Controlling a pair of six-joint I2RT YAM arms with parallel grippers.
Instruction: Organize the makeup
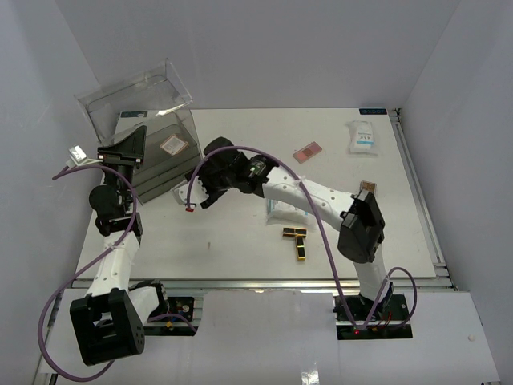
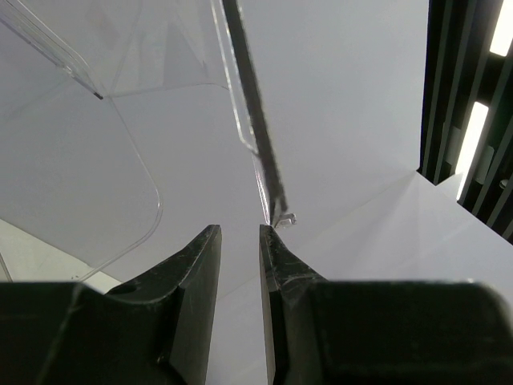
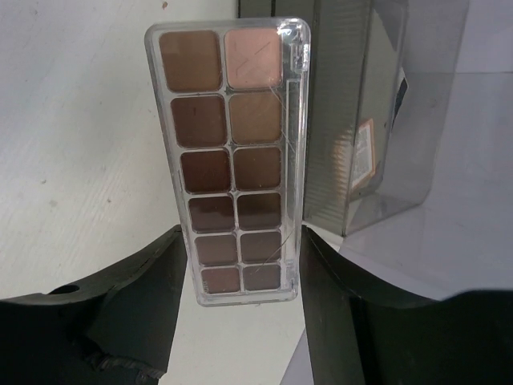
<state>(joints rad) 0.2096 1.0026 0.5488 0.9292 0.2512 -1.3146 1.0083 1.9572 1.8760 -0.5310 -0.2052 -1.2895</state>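
The right end effector [image 3: 240,249] is seen clamped on the long eyeshadow palette [image 3: 228,160], held above the desk [image 3: 72,160] just beside the clear box [image 3: 377,144]. The left end effector [image 2: 239,241] is narrowly parted at the box lid [image 2: 88,152]; a grip cannot be told.

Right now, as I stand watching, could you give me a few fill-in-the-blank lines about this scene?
The long palette is held by the ___ arm's gripper.
The lid of the clear box stands ___.
The black-and-gold lipstick tubes lie on the ___, outside the box.
Missing words: right; open; table.
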